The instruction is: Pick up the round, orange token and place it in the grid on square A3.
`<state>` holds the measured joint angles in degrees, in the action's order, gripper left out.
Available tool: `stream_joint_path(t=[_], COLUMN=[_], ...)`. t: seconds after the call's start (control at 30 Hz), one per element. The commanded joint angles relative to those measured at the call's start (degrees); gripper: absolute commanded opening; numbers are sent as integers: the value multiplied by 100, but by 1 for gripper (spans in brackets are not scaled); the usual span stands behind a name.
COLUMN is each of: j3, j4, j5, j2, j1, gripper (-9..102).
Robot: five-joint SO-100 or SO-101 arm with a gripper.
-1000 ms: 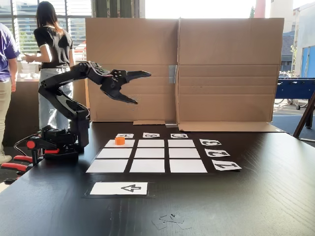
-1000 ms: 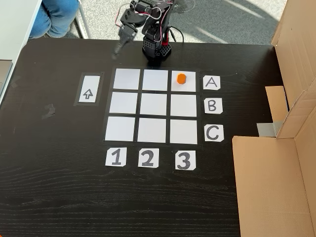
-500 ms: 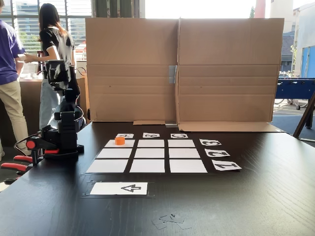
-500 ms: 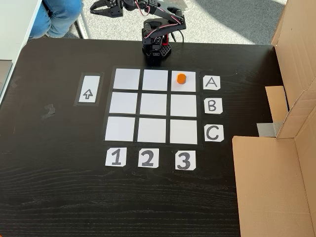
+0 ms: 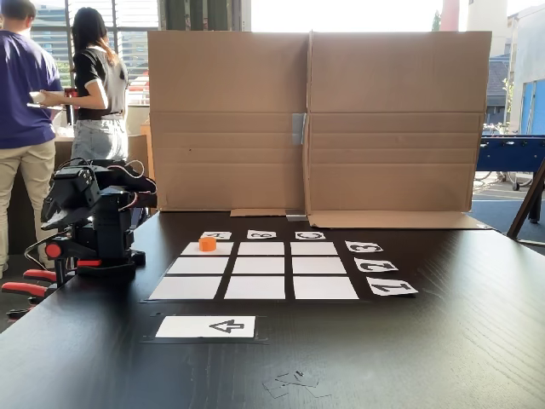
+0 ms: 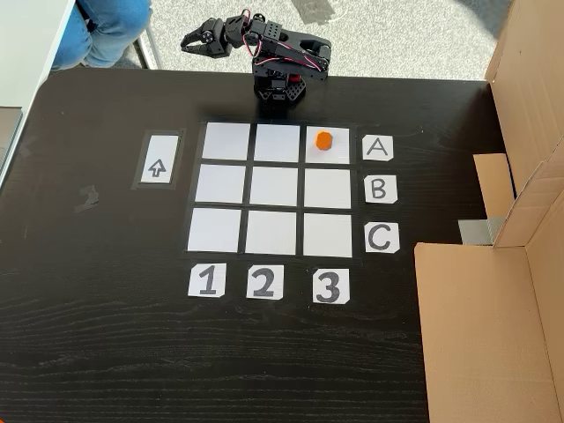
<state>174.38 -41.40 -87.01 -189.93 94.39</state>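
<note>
1. The token (image 6: 323, 139), a short, smooth orange plastic cylinder with a flat top, is seen standing upright on square A3 (image 6: 329, 150), the blank white paper corner cell in line with the A card (image 6: 377, 148) and the 3 card (image 6: 330, 285).
2. In a fixed view from table height, the same token (image 5: 207, 244) is seen on the far left cell of the grid (image 5: 255, 271), well apart from the arm.
3. The grid (image 6: 274, 188) is made up of nine flat white paper rectangles, parted by dark gaps and laid on a black table (image 6: 106, 300) with a fine wood grain.
4. The gripper (image 6: 197, 39) is held off the table's far edge, beyond the black arm base (image 6: 280, 88); its two curved black fingers are closed together and nothing is held between them.
5. A single white card with a black arrow (image 6: 157, 159) is laid beside the grid.
6. A folded screen of plain brown corrugated cardboard (image 5: 315, 119) is stood upright along one side of the table.
7. Two standing persons (image 5: 60, 102) are seen behind the arm.
</note>
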Motion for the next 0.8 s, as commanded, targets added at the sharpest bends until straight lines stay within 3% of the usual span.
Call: stream_joint_path(t=[0.0,0.77], j3=[9,9], j4=[-35,-35], j5=[70,70], j2=[-70,-79], j1=[70,35], gripper=[-1,-1])
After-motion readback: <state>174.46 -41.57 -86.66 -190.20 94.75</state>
